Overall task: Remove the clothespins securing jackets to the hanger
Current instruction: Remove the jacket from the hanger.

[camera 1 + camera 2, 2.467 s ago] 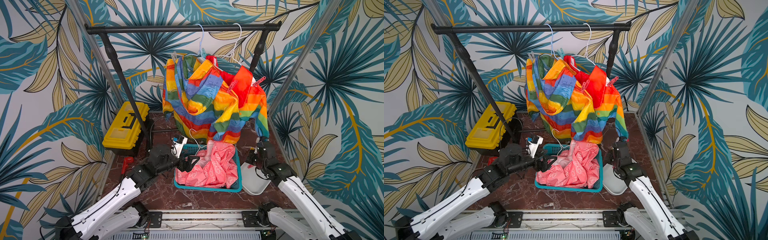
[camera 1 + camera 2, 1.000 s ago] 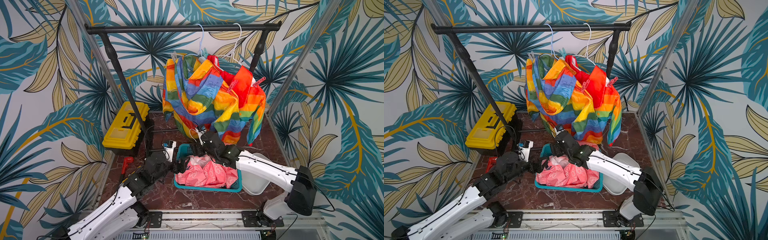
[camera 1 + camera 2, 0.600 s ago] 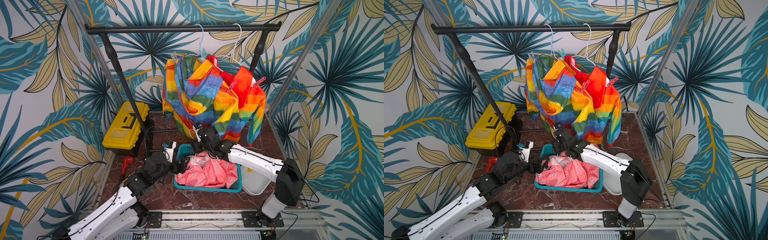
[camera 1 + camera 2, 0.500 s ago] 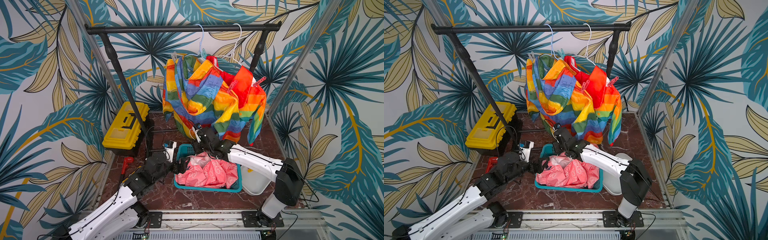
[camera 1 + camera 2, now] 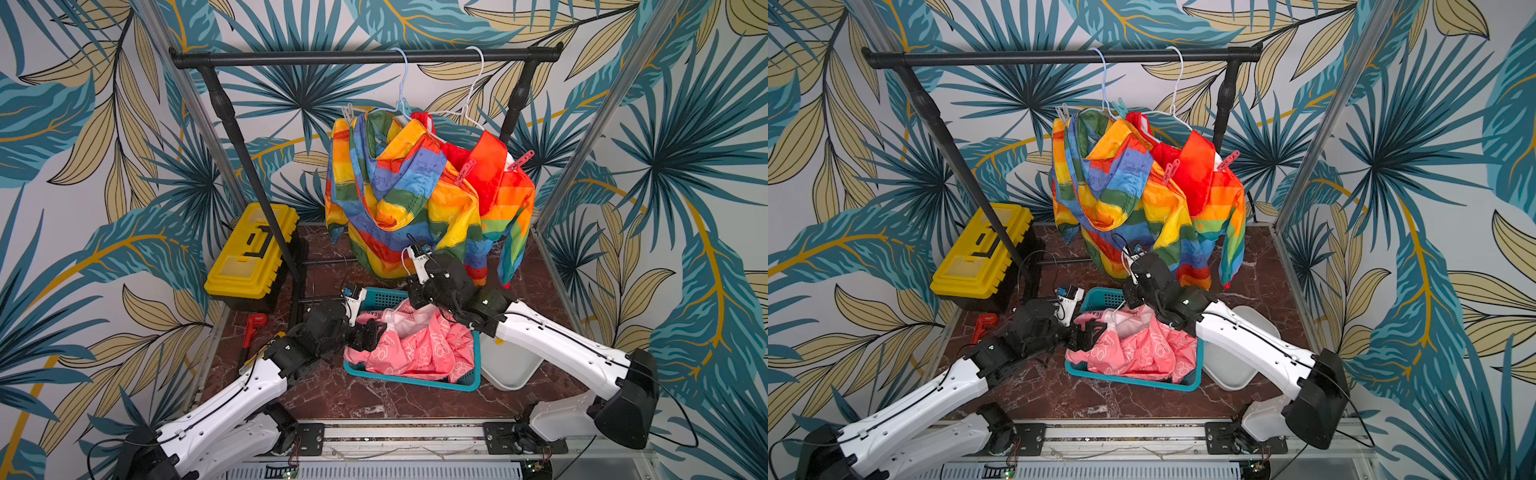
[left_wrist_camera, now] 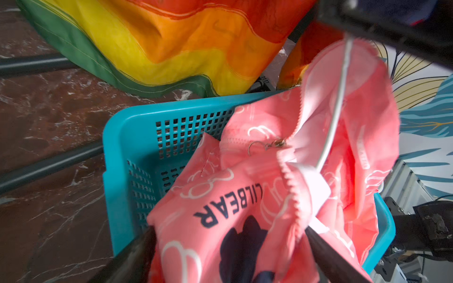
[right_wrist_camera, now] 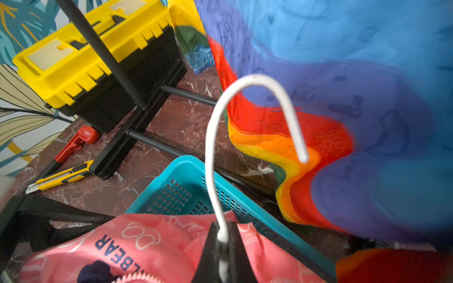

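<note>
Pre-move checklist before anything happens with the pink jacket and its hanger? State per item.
1. Right tool shut on the white hanger neck: ok.
2. Left tool gripping the pink jacket: not ok, its jaws stand open either side of the fabric.
3. Pink jacket over the teal basket: ok.
4. Red-hooded jacket unpinned: not ok, two pink clothespins sit on it.
5. Pink jacket free of clothespins: cannot tell, the folds hide much.
6. Hanger hook clear of the rainbow-striped jacket: cannot tell, it overlaps in the right wrist view.
</note>
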Robot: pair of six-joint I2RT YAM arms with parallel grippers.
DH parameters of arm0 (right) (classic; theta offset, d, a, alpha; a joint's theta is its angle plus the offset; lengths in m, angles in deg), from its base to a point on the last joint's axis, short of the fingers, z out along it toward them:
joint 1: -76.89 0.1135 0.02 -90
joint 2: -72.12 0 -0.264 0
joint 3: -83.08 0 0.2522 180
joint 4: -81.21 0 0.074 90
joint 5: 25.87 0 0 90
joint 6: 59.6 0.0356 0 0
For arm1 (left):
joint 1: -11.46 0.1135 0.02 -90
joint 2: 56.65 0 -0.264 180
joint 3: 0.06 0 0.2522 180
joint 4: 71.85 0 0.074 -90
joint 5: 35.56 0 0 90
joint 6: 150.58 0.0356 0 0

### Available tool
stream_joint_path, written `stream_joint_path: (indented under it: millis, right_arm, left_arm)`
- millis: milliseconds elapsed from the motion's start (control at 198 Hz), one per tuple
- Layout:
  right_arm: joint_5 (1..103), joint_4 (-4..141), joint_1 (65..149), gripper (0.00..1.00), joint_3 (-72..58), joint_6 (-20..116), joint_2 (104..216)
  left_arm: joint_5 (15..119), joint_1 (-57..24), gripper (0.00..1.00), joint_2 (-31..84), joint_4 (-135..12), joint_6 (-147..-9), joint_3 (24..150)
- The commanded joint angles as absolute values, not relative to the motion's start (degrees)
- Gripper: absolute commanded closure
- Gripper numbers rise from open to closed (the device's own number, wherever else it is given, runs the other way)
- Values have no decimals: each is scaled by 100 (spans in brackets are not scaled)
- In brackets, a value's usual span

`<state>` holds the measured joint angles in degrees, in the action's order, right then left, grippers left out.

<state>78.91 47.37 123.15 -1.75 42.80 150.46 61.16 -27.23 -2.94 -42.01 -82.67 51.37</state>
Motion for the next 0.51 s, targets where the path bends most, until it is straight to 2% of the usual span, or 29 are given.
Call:
stream_joint_path:
  millis: [0,76,238,501]
  right_arm:
    - [8249,4640,12330,100,-29,4258,14786]
    - [8422,4647,12330,100,18,4229,14699]
    - [8544,4747,12334,100,50,4126,14600]
    - [9087,4509,12331,100,144,3955,14565]
  left_arm:
    - [6307,-2741,34,-229,-4080,-8092,5372]
    - [6427,-2743,60,-232,-4082,-8122,5427]
    - [6399,-2739,100,-275,-4046,-8218,5474]
    - [5767,-2739,100,-717,-3833,-8374,5418]
